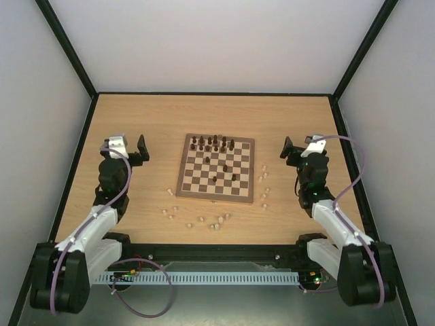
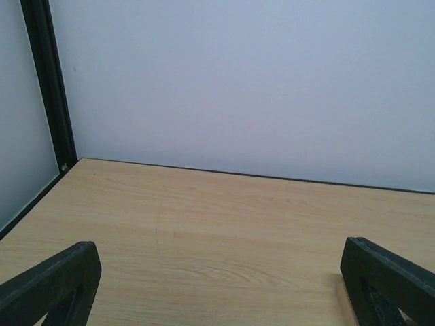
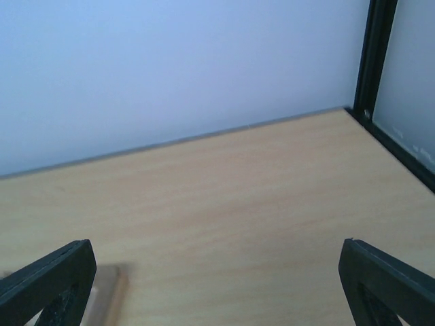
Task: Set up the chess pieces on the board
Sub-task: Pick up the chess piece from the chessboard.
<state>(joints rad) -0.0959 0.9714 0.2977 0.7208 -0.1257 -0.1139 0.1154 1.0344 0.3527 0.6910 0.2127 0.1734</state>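
Observation:
The checkered board (image 1: 187,183) lies mid-table. Several dark brown pieces (image 1: 215,142) stand along its far rows, and a few more stand mid-board (image 1: 215,178). Pale beige pieces lie scattered off the board, several near its front edge (image 1: 202,220) and several along its right side (image 1: 264,183). My left gripper (image 1: 139,151) is open and empty, left of the board. My right gripper (image 1: 291,149) is open and empty, right of the board. A corner of the board shows in the left wrist view (image 2: 343,305) and in the right wrist view (image 3: 109,299).
Black frame posts (image 2: 51,88) and white walls enclose the table on three sides. A black rail with a slotted strip (image 1: 217,277) runs along the near edge between the arm bases.

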